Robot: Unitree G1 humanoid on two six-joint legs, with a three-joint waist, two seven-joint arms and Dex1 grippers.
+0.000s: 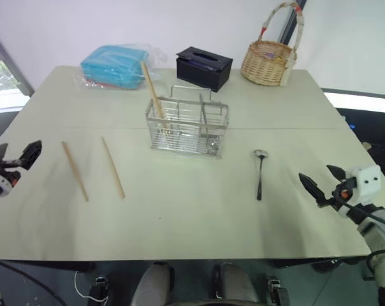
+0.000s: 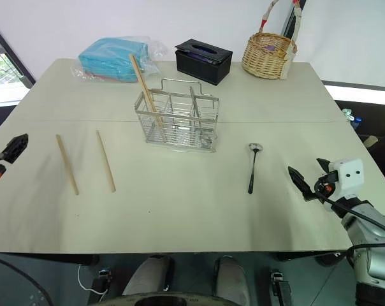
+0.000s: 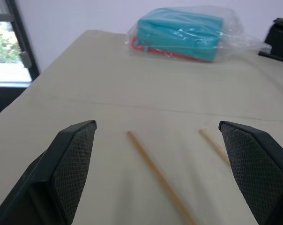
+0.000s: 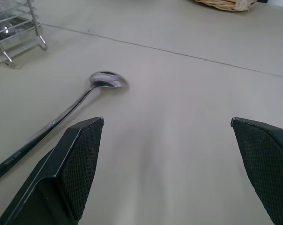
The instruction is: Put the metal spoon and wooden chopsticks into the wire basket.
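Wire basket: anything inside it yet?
One light-tan wooden chopstick leans in the left end compartment of the silver wire-grid basket, sticking out above the rim. Other compartments look empty, though wires partly screen them.

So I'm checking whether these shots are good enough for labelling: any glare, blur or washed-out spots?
Left eye view: bright window light blows out the far left edge; the table is evenly lit with soft shadows. Left wrist view: the near chopstick blurs toward the lens; the plastic bag shows glare. Right wrist view: the spoon bowl mirrors light.
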